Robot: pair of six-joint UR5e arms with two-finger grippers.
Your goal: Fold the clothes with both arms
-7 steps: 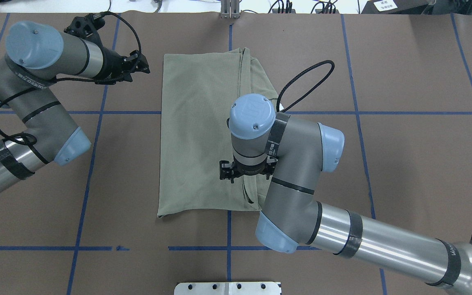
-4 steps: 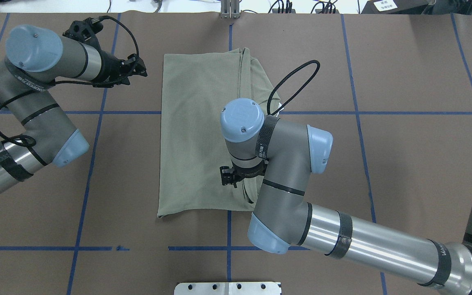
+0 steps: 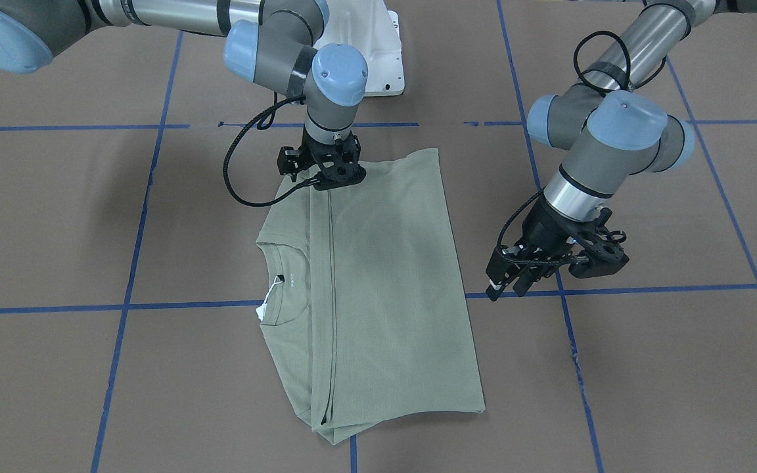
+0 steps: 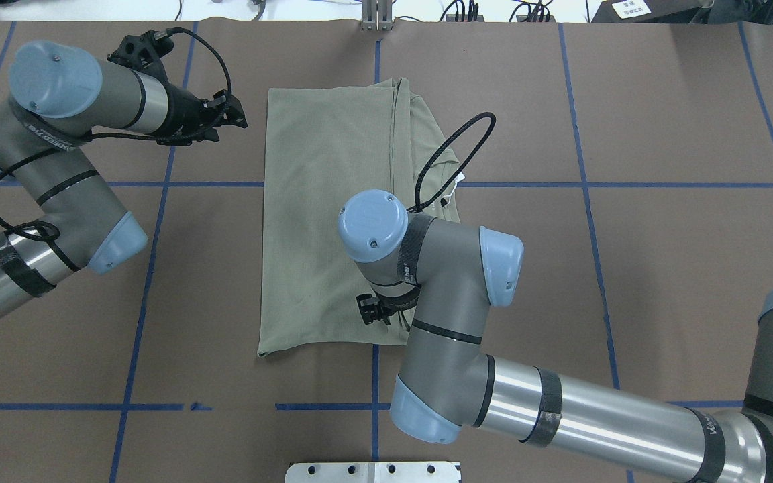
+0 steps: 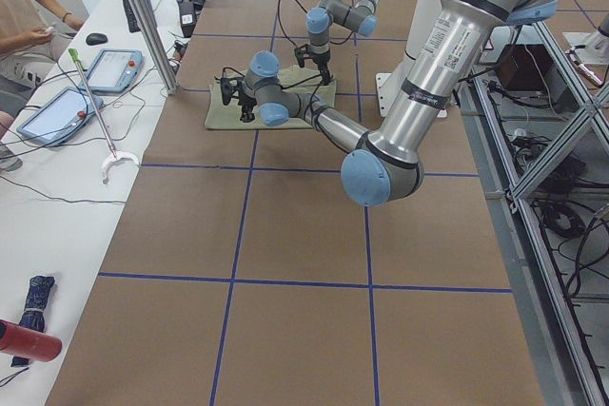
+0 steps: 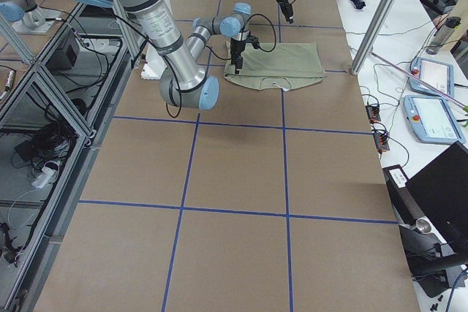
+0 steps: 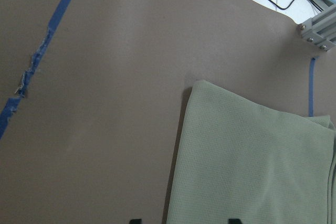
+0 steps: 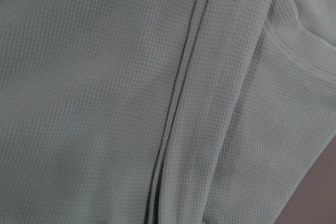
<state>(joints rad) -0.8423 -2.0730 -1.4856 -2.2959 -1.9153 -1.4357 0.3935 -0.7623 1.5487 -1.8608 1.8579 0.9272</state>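
The pale green shirt (image 3: 385,282) (image 4: 319,201) lies flat, folded lengthwise into a long rectangle. Its neckline (image 3: 280,282) and white tag (image 3: 263,310) show on the right arm's side. My right gripper (image 3: 329,182) (image 4: 373,312) is down on the shirt near the end closest to me, by the fold seam. The right wrist view is filled with close cloth (image 8: 105,77) and shows no fingers, but that gripper is open. My left gripper (image 3: 508,288) (image 4: 235,119) hovers open and empty beside the shirt's long edge, near its far corner (image 7: 199,90).
Brown paper with blue tape lines (image 4: 373,406) covers the table. The white robot base (image 3: 385,52) and a metal plate (image 4: 373,471) sit at the robot's side. An aluminium post (image 5: 143,16), tablets (image 5: 105,68) and a seated person (image 5: 19,16) are along the far side.
The right arm has slid toward the robot's side and a little left, carrying its gripper down the shirt toward the end closest to the robot. The left gripper only shifted slightly. The shirt looks unchanged.
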